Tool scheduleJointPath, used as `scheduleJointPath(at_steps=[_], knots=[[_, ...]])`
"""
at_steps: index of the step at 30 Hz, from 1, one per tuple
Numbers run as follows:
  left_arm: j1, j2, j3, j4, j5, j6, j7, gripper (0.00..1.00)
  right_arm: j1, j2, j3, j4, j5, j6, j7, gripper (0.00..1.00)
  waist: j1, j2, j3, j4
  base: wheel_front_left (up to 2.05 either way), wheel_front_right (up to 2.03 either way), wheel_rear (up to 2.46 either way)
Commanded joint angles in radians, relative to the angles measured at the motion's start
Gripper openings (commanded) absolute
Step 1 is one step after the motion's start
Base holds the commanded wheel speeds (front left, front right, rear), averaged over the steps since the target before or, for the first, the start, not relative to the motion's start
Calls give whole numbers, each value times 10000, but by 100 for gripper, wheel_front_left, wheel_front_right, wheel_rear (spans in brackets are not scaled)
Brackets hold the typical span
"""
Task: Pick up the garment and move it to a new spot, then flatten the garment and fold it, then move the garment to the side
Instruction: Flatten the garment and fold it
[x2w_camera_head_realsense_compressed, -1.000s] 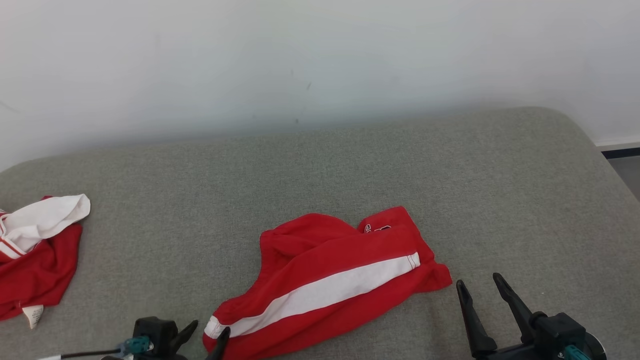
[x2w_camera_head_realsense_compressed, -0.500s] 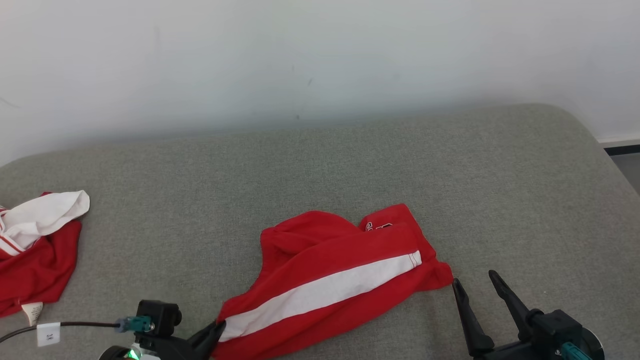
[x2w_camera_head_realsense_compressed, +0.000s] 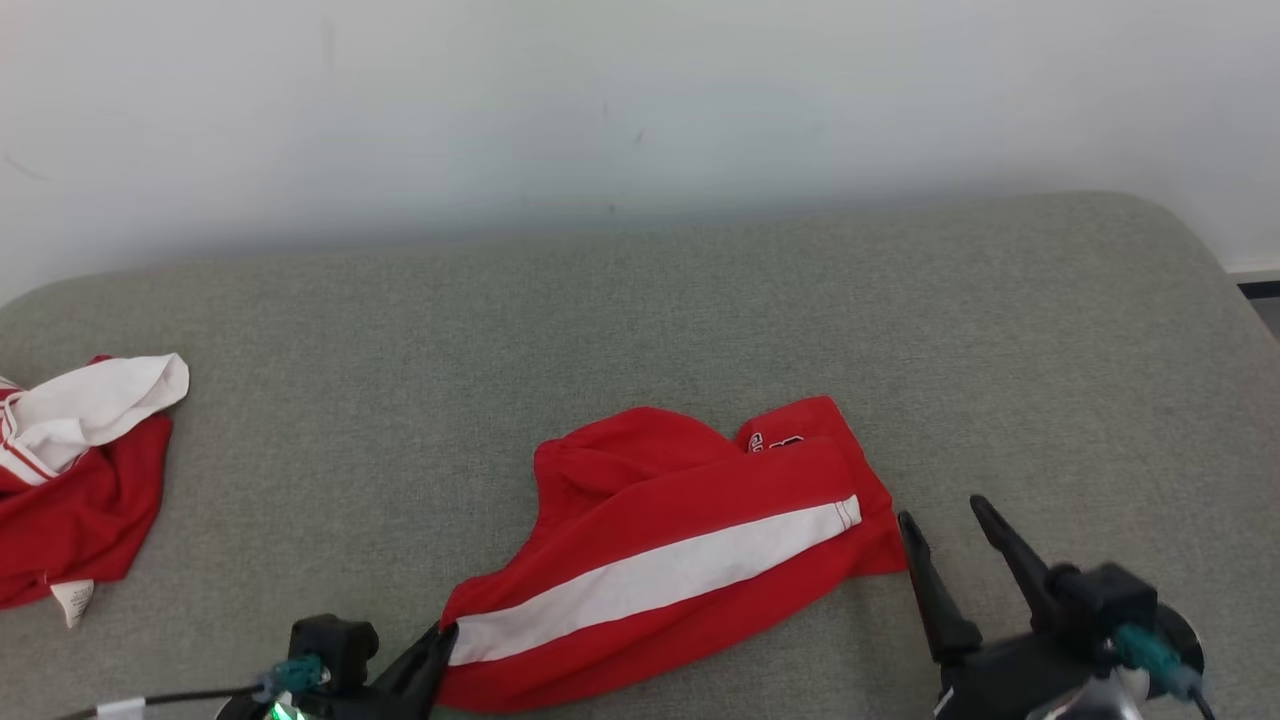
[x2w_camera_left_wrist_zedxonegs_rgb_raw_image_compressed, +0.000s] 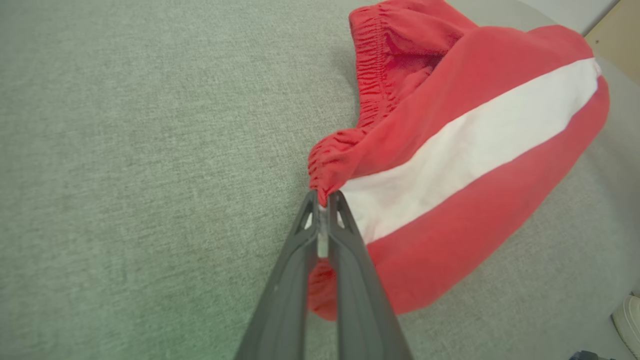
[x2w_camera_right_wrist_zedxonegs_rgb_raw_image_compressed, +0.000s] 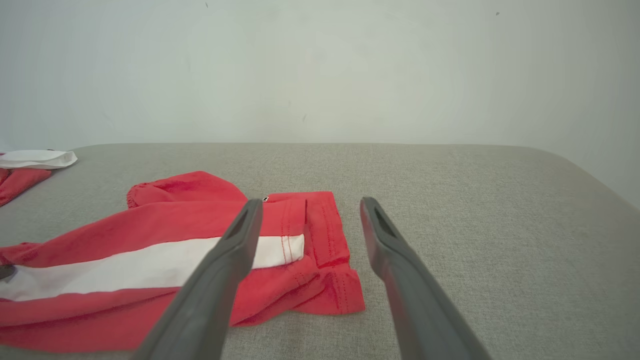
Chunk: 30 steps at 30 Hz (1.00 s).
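Bottom centre, left wrist view: my left gripper (x2w_camera_left_wrist_zedxonegs_rgb_raw_image_compressed: 323, 200) is pinched shut on the waistband of the red garment (x2w_camera_head_realsense_compressed: 680, 540), which lies lower centre on the grey cushion (x2w_camera_head_realsense_compressed: 700, 300). My right gripper (x2w_camera_head_realsense_compressed: 942, 515), lower right, has its fingers apart and holds nothing. I judge this thin pinch may slip under pull.
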Motion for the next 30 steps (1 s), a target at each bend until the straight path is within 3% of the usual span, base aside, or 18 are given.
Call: scheduleJointPath(at_steps=[1, 4, 8, 17, 30], knots=[[189, -116, 30, 63, 155, 206, -198, 0, -292, -108, -15, 53, 107, -26, 273, 100, 0, -1, 127, 100, 0, 0, 0], [248, -354, 47, 36, 297, 505, -529, 0, -849, -251, 28, 295, 218, -26, 1181, 100, 0, -1, 224, 241, 0, 0, 0], [186, -589, 6, 65, 424, 528, -702, 0, -1524, -451, 128, 926, 443, -26, 2709, 100, 0, -1, 291, 442, 0, 0, 0], [-123, -817, 8, 273, 587, 431, -839, 0, -2458, -981, 1114, 2055, 1497, -25, 4256, 100, 0, -1, 436, 689, 0, 0, 0], [-239, -794, 76, 460, 565, 291, -902, 0, -3109, -1557, 2612, 2589, 2722, -25, 4300, 100, 0, -1, 600, 782, 0, 0, 0]])
